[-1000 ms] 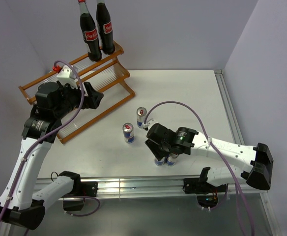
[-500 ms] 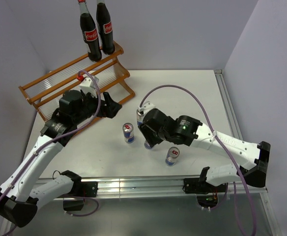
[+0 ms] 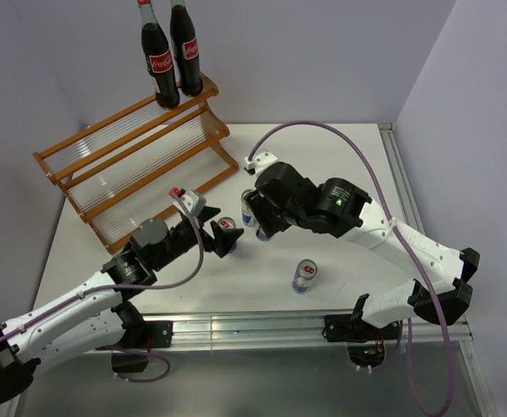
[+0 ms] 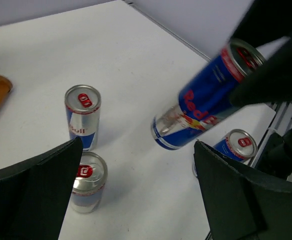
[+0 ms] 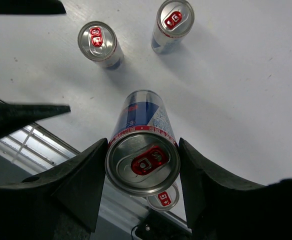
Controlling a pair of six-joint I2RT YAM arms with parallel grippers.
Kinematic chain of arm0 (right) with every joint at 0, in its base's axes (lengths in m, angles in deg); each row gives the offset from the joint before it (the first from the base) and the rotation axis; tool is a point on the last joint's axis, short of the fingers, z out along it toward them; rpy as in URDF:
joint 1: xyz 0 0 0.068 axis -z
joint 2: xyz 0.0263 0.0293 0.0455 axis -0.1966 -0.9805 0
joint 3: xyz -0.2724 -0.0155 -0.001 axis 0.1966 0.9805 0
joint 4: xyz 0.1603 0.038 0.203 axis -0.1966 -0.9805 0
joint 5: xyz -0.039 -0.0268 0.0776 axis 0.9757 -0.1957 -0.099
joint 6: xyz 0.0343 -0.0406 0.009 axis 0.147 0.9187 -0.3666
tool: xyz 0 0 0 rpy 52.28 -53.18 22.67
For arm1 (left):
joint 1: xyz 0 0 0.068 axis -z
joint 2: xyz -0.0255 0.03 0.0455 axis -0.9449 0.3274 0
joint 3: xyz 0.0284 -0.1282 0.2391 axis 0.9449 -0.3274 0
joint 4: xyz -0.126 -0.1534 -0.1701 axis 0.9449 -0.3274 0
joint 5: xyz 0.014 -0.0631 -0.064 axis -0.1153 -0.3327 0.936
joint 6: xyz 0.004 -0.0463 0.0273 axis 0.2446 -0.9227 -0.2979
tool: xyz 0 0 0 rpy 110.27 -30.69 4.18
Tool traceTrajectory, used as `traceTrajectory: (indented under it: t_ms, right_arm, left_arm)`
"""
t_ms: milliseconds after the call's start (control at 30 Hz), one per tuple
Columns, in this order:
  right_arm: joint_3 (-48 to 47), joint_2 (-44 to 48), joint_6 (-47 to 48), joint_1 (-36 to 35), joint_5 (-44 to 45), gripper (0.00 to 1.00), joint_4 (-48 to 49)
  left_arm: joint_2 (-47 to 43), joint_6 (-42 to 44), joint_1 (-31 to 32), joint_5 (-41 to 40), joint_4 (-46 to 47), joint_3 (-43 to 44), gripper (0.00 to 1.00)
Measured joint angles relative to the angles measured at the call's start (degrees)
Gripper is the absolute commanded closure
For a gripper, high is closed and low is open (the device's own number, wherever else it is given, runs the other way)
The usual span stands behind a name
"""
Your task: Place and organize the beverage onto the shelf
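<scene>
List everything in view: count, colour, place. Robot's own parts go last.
dark glass cola bottles: two, red labels and caps, upright at the rack's top end.
slanted wooden rack: one, orange-brown rails with clear panels, far left of the table.
standing energy-drink cans: three, blue-and-silver, upright on the table between the arms.
held energy-drink can: one, blue-and-silver, tilted above the table.
white table: one.
left gripper: black, open, empty, beside a standing can.
right gripper: black, closed on the held energy-drink can.
</scene>
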Motion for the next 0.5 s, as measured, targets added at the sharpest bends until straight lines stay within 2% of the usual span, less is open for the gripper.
traceTrajectory:
  t_ms: [233,500]
  right_arm:
    - [-4.79,-2.51,0.48,0.04,-0.33,0.87,-2.93]
    - [-6.54,-3.65,0.35,-0.13,-1.25,0.89,-4.66]
  left_arm:
    - [-1.07,10.10,10.56,-6.45,11.91,-5.46,0.00]
    - [4.44,20.11,16.79,-13.55,17.68,-5.46,0.00]
